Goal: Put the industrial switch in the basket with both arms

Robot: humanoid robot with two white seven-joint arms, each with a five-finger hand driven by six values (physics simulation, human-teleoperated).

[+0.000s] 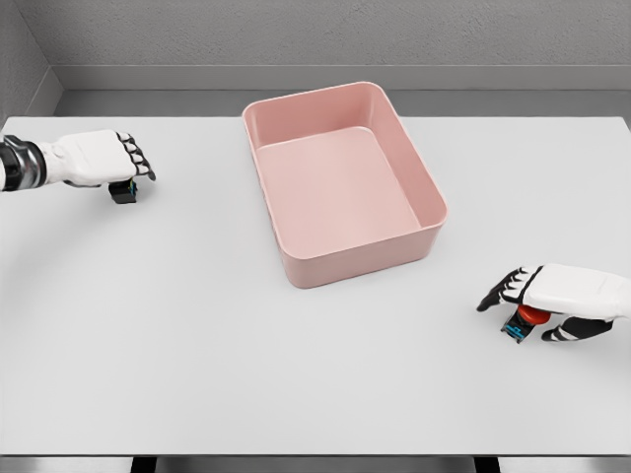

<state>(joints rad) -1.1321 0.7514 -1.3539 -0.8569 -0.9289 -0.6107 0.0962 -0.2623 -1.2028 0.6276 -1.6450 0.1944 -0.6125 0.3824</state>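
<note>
Sitting under the right hand (552, 301), whose fingers are still open over its red-capped body, one industrial switch (525, 320) lies right and nearer of the empty pink basket (345, 258), while the left hand (108, 163) covers a dark object (122, 192) far left.

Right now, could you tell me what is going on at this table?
The robot is working with both arms on a white table. Its right hand is over a small switch with a red button near the table's right edge, fingers not yet closed around it. Its left hand is at the far left, over a small dark object. The pink basket stands between them, toward the back, with nothing in it yet.
</note>
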